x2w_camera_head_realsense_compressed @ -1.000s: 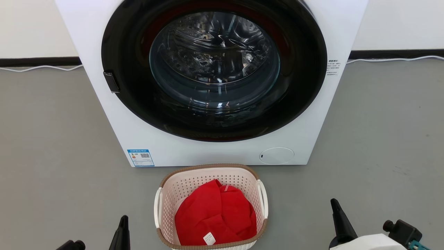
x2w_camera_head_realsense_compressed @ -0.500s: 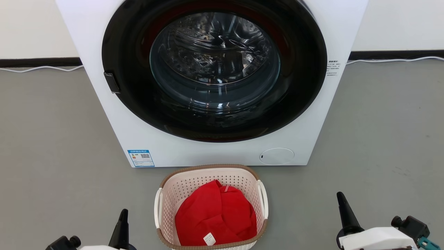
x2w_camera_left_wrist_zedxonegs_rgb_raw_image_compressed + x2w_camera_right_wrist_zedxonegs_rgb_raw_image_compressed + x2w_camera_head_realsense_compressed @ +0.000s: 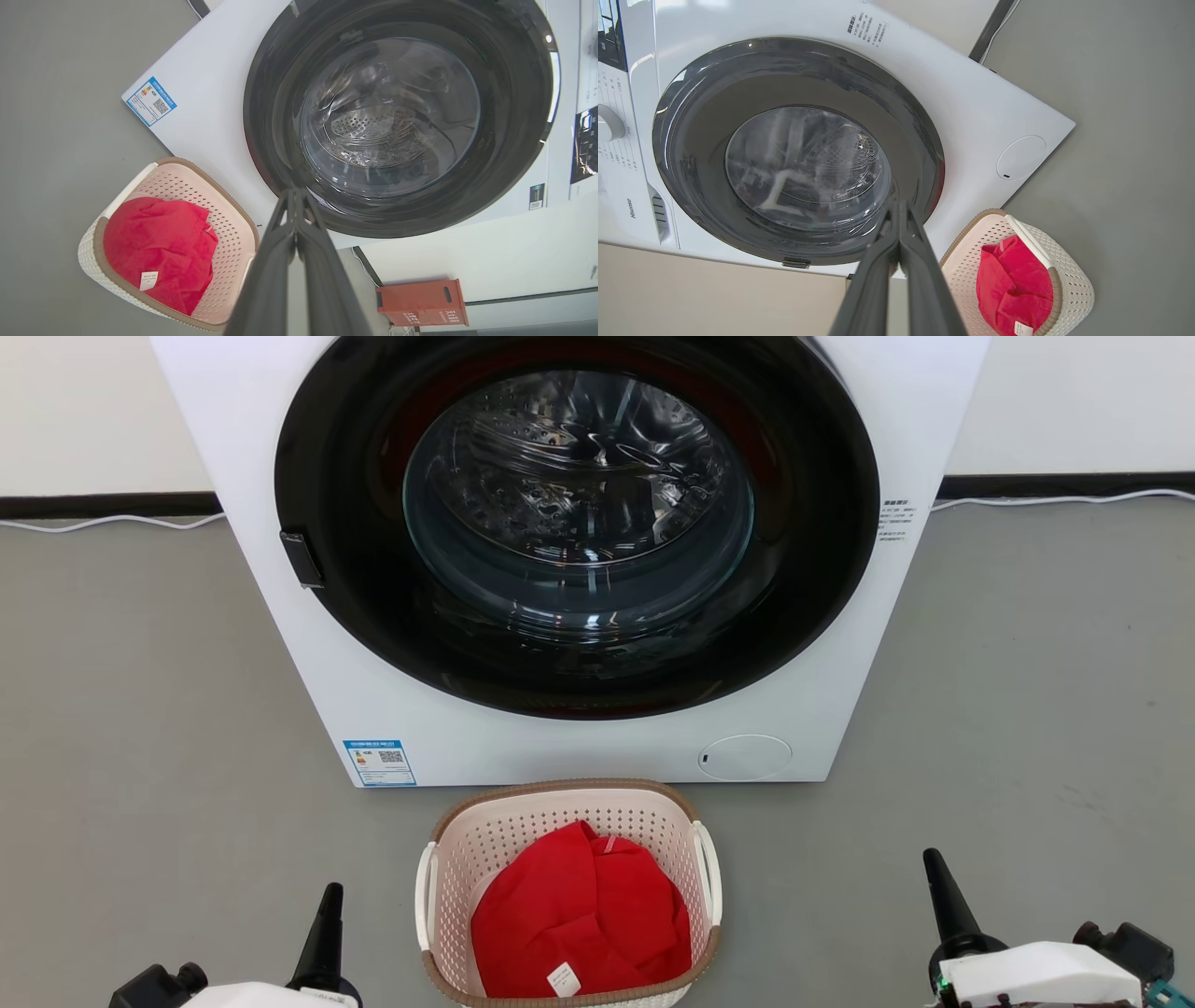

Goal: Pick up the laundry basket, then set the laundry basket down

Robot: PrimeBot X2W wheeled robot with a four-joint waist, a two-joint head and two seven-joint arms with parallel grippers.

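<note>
The laundry basket (image 3: pixel 448 887), cream-white and perforated with a brown woven-look rim, stands on the grey floor just in front of the washing machine, holding a red garment (image 3: pixel 579 919). It also shows in the left wrist view as the basket (image 3: pixel 233 224) and in the right wrist view as the basket (image 3: pixel 1073 280). My left gripper (image 3: pixel 330 894) is shut and empty, to the left of the basket and apart from it. Well off to the basket's right, my right gripper (image 3: pixel 931 859) is likewise shut with nothing in it. The fingertips meet in both wrist views, left (image 3: pixel 293 192) and right (image 3: pixel 900 205).
A white front-loading washing machine (image 3: pixel 840 644) with a dark round door (image 3: pixel 579 523) stands right behind the basket. A white cable (image 3: pixel 103 518) runs along the wall base. An orange-red box (image 3: pixel 420 303) sits by the wall in the left wrist view.
Both grippers have risen further into the head view; the right one has also drifted right. The basket has stayed put.
</note>
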